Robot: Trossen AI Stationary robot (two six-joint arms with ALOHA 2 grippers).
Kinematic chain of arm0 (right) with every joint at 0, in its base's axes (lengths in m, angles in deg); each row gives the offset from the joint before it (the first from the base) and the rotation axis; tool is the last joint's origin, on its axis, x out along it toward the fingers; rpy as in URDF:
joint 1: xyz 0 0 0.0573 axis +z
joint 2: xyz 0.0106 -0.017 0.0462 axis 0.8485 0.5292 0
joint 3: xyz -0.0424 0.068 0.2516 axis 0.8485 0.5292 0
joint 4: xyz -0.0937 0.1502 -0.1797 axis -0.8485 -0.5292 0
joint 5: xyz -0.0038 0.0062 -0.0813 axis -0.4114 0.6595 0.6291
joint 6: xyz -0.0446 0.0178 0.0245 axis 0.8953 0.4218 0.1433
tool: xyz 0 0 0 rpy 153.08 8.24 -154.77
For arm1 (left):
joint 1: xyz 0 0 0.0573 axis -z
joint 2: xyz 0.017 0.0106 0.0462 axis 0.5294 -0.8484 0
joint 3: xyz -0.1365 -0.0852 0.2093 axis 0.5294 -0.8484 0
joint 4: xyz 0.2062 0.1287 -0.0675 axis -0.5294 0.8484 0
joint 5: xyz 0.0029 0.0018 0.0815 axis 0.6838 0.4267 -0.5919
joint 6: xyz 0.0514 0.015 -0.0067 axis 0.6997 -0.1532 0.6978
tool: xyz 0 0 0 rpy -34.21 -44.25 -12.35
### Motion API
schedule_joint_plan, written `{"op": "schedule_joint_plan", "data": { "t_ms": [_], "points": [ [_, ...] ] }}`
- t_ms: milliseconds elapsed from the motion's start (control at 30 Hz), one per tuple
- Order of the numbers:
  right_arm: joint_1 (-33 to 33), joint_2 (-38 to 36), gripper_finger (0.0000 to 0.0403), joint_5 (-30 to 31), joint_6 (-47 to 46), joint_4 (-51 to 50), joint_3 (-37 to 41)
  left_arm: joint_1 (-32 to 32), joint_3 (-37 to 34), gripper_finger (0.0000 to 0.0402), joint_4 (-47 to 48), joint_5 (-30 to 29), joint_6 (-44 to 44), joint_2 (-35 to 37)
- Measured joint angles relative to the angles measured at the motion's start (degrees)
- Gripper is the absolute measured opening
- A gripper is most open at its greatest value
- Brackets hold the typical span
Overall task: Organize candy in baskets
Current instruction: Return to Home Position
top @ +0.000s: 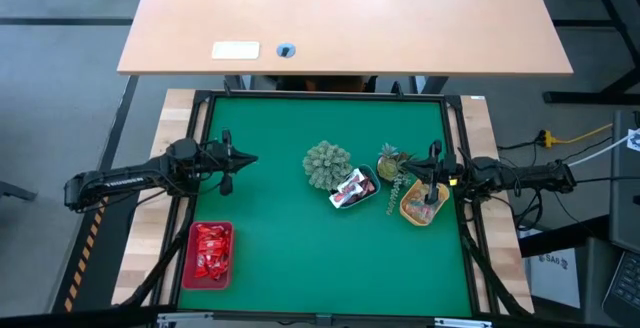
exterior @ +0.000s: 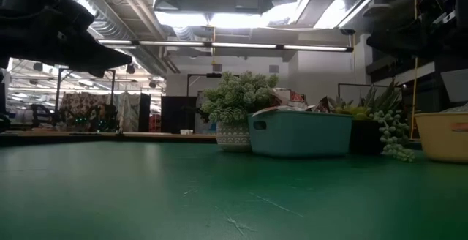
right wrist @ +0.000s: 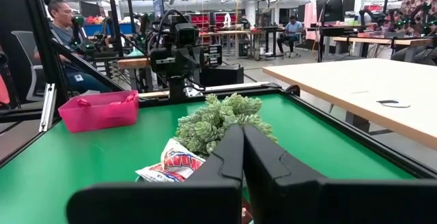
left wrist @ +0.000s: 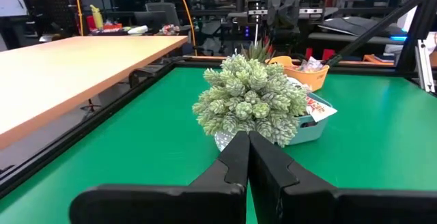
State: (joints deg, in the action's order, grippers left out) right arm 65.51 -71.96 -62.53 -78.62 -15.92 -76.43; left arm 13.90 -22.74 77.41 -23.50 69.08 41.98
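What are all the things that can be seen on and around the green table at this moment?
green table: one, green, under both arms
red basket: one, red, near corner, left arm's side
red candy: many, red, in red basket
pale blue basket: one, pale blue, mid-table
wrapped candy: a few, red-and-white, in pale blue basket
yellow-orange basket: one, right side
round plant: one, pale green, beside pale blue basket
spiky plant: one, green, beside yellow-orange basket
wooden table: one, light wood, beyond
left gripper: dark, shut, left side
right gripper: dark, shut, over yellow-orange basket
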Motion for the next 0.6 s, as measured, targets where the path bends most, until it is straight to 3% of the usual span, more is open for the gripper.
{"op": "schedule_joint_plan", "data": {
  "t_ms": [233,600],
  "points": [
    [0.00,0.00,0.0003,-0.01,0.00,-0.02,0.00,1.33,0.00,0.0002,0.02,-0.11,0.00,0.52],
    [0.00,0.00,0.0003,0.01,0.00,-0.04,0.00,5.61,0.00,0.0002,-0.07,-0.07,0.00,8.04]
  ]
}}
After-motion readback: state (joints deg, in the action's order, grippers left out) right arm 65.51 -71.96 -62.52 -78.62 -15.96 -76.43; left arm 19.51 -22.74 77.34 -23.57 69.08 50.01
